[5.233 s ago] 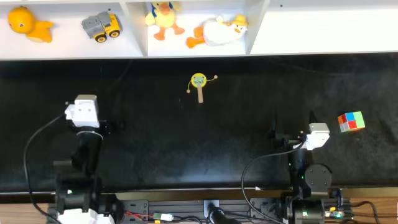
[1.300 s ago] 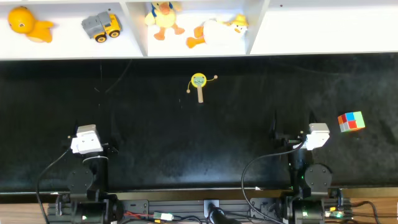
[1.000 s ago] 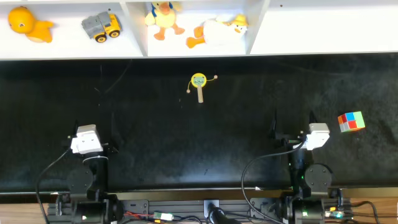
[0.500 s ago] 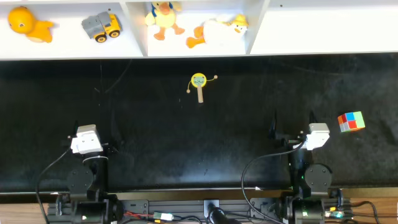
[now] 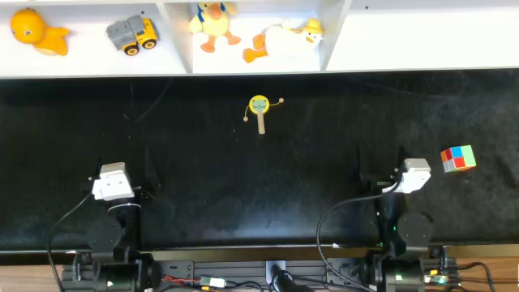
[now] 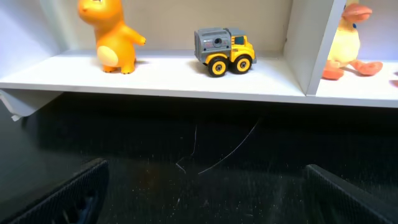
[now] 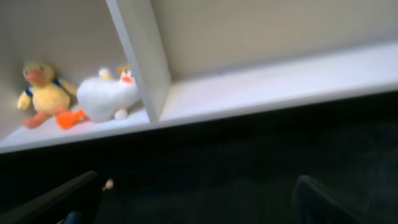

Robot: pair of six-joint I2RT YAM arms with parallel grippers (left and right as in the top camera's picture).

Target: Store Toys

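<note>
A white shelf (image 5: 405,49) runs along the far edge of the black table. Its left bay holds an orange dinosaur (image 5: 36,31) and a grey and yellow truck (image 5: 132,34). In the middle bay lie a yellow plush duck (image 5: 213,23) and a white plush duck (image 5: 284,40). A small rattle (image 5: 259,109) lies on the mat in front of the shelf. At the right sits a coloured cube (image 5: 457,158). My left gripper (image 6: 205,208) is open near the front left, facing the truck (image 6: 224,51). Near the front right, left of the cube, my right gripper (image 7: 186,208) is open and empty.
The shelf's right bay (image 7: 280,81) holds nothing, and upright dividers (image 7: 140,56) separate the bays. Black mat (image 5: 259,186) stretches between the arms and the shelf. Cables and the arm bases line the front edge.
Since 5.2 s ago the left arm has drawn back toward its base. In the last half second the right gripper has shifted slightly. No toy has moved.
</note>
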